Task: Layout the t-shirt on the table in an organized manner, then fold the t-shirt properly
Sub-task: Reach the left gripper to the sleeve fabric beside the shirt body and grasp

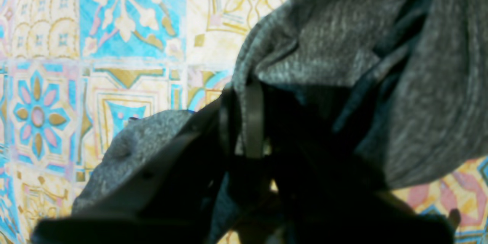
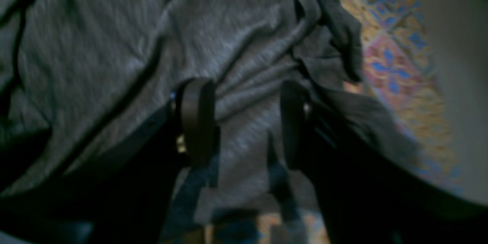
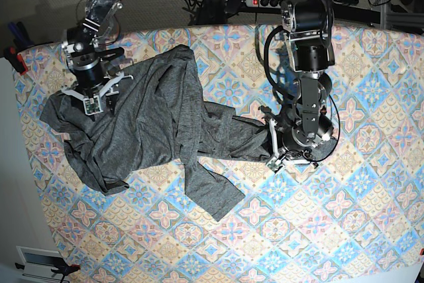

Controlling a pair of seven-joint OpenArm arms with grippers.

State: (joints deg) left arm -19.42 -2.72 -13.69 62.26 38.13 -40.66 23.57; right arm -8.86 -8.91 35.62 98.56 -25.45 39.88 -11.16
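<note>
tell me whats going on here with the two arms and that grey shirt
A two-armed robot is working on a crumpled dark heather-grey knit t-shirt lying bunched on a table covered in a pastel blue, pink and cream tile-pattern cloth. The left gripper is shut on a fold of the shirt at the end nearest that arm. The right gripper hangs open over the other end of the fabric, gripping nothing. The shirt is not yet spread flat, so folding has not begun.

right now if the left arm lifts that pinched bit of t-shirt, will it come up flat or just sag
Likely sag: the t-shirt lies crumpled in soft folds. The left gripper, shut on one edge, would probably trail the rest across the table.
</note>
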